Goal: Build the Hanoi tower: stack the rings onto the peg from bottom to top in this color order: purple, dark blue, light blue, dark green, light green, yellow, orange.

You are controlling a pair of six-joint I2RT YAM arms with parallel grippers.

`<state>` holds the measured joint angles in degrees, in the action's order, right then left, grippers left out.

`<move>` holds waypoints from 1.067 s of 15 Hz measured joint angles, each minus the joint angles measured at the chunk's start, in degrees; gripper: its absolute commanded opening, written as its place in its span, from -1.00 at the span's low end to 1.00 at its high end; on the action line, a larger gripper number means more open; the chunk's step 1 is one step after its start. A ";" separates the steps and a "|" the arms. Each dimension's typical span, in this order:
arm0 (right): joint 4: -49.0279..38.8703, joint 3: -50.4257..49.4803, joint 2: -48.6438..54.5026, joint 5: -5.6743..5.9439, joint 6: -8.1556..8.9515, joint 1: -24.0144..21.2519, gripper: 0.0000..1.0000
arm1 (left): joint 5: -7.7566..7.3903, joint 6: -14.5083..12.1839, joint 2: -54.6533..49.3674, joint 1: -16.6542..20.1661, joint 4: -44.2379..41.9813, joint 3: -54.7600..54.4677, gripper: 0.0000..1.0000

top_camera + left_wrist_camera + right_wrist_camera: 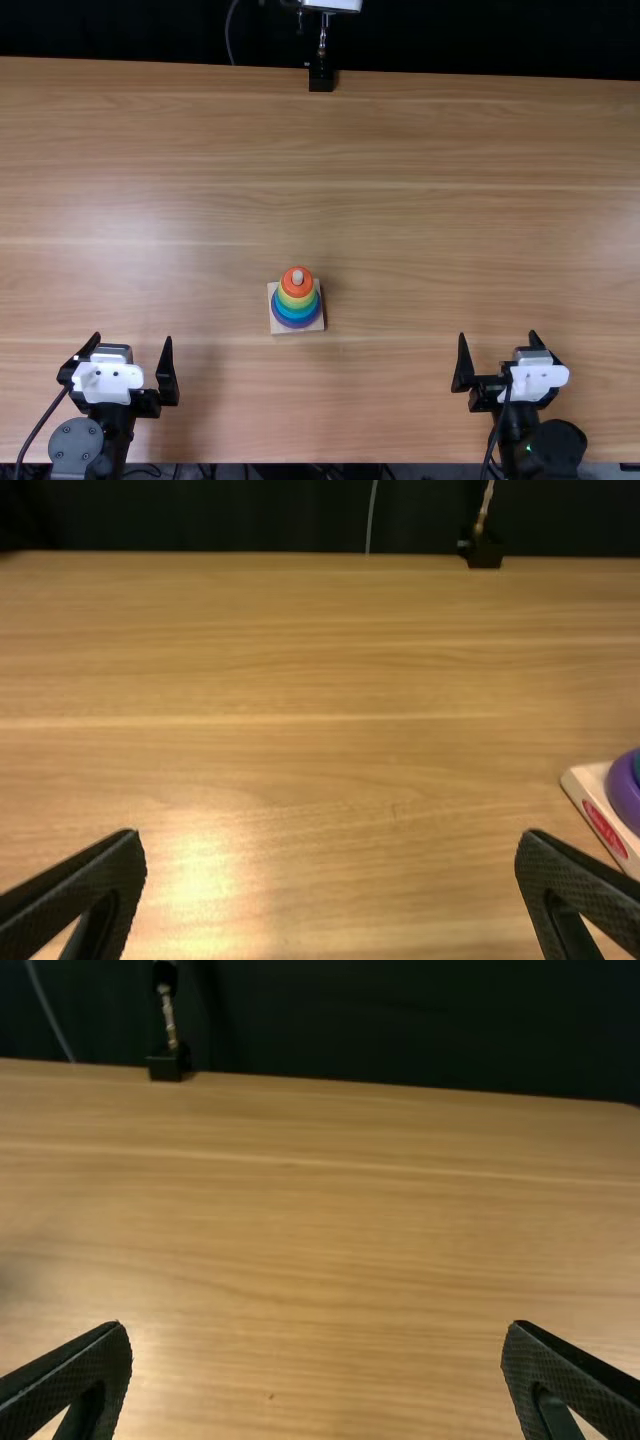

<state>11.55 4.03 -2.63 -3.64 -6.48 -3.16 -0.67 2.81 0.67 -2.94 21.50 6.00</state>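
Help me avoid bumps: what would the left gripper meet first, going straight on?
Ahead of the left gripper, the way looks free; the ring tower is off to its right. It might touch the table first if angled down; height is unclear.

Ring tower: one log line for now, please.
tower: stacked, orange ring topmost | left claw: open, empty | right claw: open, empty

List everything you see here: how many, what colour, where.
Rings: several, orange on top, then yellow, green, blue, purple lowest; on the peg
Peg: one, pale, tip above the orange ring
Base: one, pale wood, under the rings
Table: one, light brown
Stand: one, black foot, far edge
Cable: one, grey, beyond far edge
Backdrop: one, black, behind table
Left claw: one, black, near left, open
Right claw: one, black, near right, open
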 measured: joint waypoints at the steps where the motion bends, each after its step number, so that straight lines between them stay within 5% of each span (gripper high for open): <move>1: 0.17 0.00 0.76 1.27 0.00 0.00 1.00 | 0.02 -0.02 0.00 -0.02 0.00 0.02 1.00; 7: 3.89 0.76 1.90 3.23 0.15 0.00 1.00 | 0.00 -0.04 0.00 0.00 -0.02 0.02 1.00; 16: 4.61 0.94 1.90 3.30 0.15 0.00 1.00 | -0.02 -0.02 0.00 -0.02 0.00 0.02 1.00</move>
<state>16.16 4.97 -0.73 -0.34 -6.33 -3.16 -0.69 2.79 0.67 -2.96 21.50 6.02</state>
